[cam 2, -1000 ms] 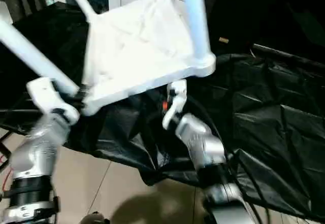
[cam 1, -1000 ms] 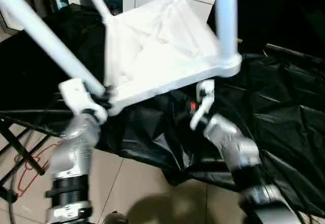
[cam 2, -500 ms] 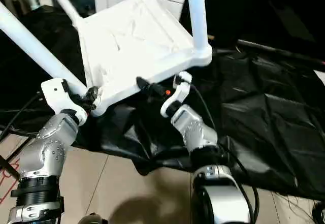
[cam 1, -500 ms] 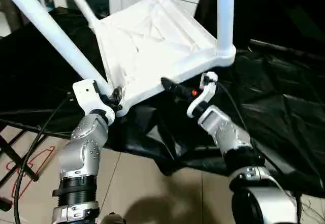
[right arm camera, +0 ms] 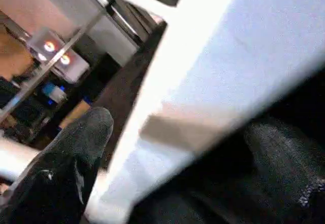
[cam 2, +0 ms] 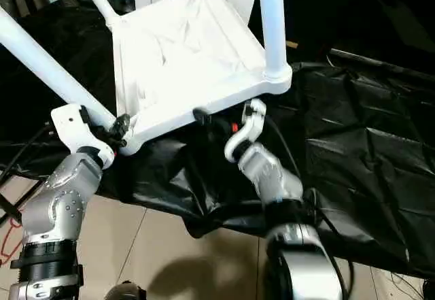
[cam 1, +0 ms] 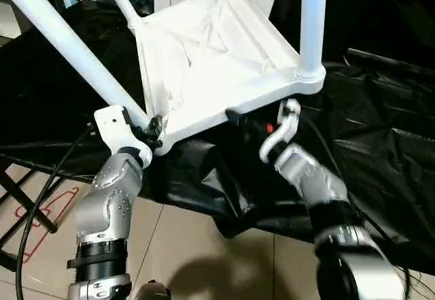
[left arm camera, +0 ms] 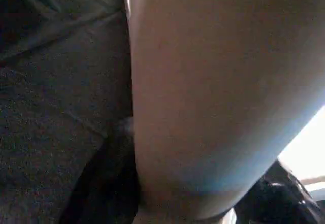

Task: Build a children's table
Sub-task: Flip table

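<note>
While the upturned children's table (cam 1: 211,62) is tilted over a black sheet (cam 1: 380,150), its ribbed underside is turned toward the camera and legs rise from its corner sockets. The left tool (cam 1: 146,131) is seen gripping the near left corner where a leg (cam 1: 64,38) meets the tabletop, the silver forearm raised steeply beneath it. The right tool (cam 1: 255,124) is held wide open just under the tabletop's near edge, close to the corner carrying another leg (cam 1: 312,21). Tiled floor (cam 1: 190,252) is visible below the sheet's edge.
</note>
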